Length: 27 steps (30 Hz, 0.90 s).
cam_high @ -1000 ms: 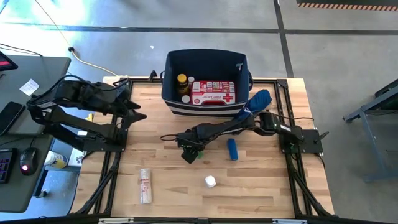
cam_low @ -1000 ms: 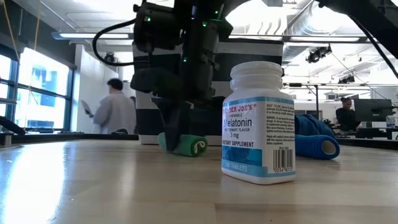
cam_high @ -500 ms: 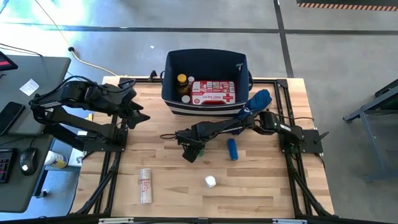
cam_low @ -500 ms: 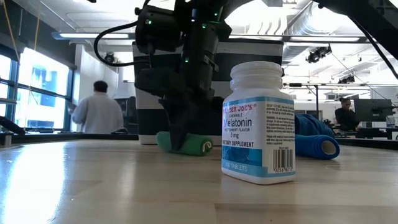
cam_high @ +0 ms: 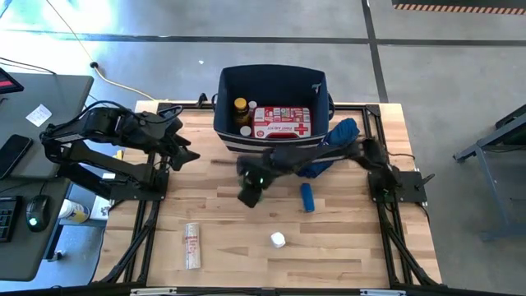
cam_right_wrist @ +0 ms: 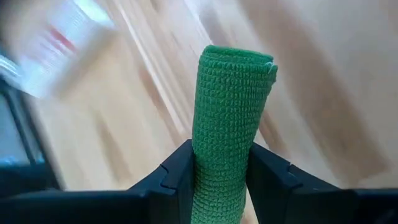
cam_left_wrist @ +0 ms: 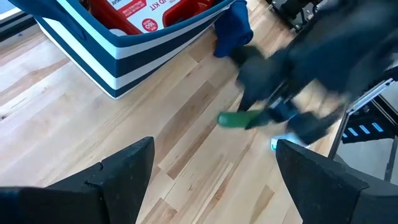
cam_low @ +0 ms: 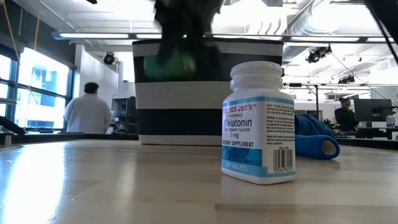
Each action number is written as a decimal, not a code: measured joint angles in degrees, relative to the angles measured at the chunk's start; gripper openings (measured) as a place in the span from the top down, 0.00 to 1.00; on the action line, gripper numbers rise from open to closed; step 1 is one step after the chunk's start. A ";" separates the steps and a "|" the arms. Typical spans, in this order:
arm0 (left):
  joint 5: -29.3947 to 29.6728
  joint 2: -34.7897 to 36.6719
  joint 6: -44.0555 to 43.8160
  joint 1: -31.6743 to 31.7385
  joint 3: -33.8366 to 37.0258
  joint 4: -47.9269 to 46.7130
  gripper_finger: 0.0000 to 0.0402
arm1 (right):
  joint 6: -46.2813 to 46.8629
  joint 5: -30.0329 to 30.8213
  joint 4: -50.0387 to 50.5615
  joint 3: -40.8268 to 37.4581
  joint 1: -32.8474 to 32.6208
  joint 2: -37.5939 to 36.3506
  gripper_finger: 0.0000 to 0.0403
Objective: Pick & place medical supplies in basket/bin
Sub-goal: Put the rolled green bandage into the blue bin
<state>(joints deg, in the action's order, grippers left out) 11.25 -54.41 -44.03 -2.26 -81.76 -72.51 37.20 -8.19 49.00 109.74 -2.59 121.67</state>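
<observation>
right end effector [cam_right_wrist: 217,180] clamping green knitted bandage roll [cam_right_wrist: 231,124], raised off table

We see a grey concrete floor [cam_high: 460,74] around the wooden surface [cam_high: 222,222], a dark desk [cam_high: 49,99] beside it, tall windows [cam_low: 25,93] and a person [cam_low: 87,112] standing beyond.

A wooden counter [cam_high: 214,222] filled the middle of the high view, standing on a grey floor [cam_high: 444,49]. At the left edge stood a dark desk [cam_high: 33,107] with a phone [cam_high: 10,154] on it, a computer mouse [cam_high: 34,212] lower down, and a slip of white paper [cam_high: 38,114] near the top. A royal-blue fabric bundle [cam_high: 335,140] lay right of centre. In the low view, a person [cam_low: 87,112] stood at the left, and another [cam_low: 346,112] at the far right.
</observation>
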 joint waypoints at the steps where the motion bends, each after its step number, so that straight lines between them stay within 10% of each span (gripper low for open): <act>1: 0.00 0.00 0.00 -0.02 0.00 -0.02 0.08 | 0.02 0.78 -1.10 -0.01 0.46 -1.86 0.72; 13: 1.59 0.00 0.02 0.00 0.00 1.27 0.08 | -5.75 17.55 -11.44 0.12 15.09 -20.84 0.72; 27: 5.29 -0.24 -0.88 0.00 -0.02 3.56 0.08 | -14.81 2.68 -9.36 0.06 31.25 -12.72 0.72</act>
<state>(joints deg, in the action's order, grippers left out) 16.54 -54.65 -44.91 -2.26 -81.78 -68.95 22.39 -5.50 39.64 109.80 28.67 108.96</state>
